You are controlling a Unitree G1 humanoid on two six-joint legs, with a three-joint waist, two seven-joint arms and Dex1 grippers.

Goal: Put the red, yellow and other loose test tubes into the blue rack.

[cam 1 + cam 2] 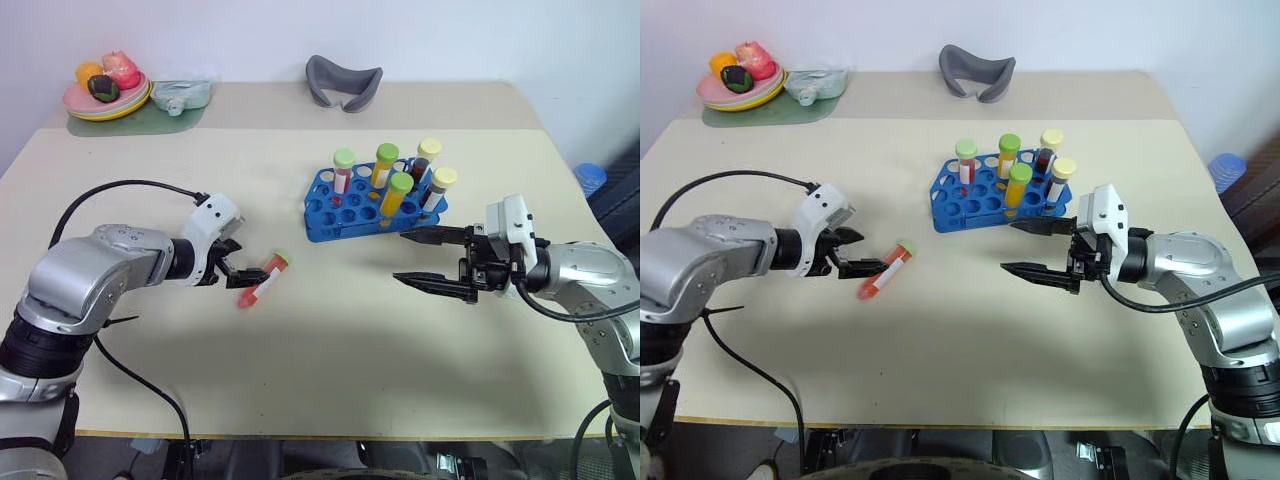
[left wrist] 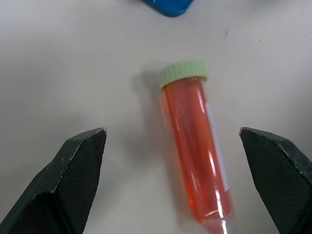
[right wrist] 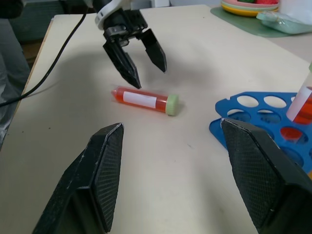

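Table (image 1: 150, 200) in the head view holds a red tube (image 1: 262, 279) lying flat, near the blue rack (image 1: 330, 215). Left wrist view: left gripper (image 2: 178, 190) wide open over the tube, not touching. Right wrist view: right gripper (image 3: 170, 161) open, empty.

My count: one loose red-filled plastic test tube with a pale green cap (image 1: 262, 279) lying on its side well left of the blue plastic rack (image 1: 322, 212); five capped tubes upright in that rack, three green-capped (image 1: 387, 154), two yellow-capped (image 1: 444, 178).
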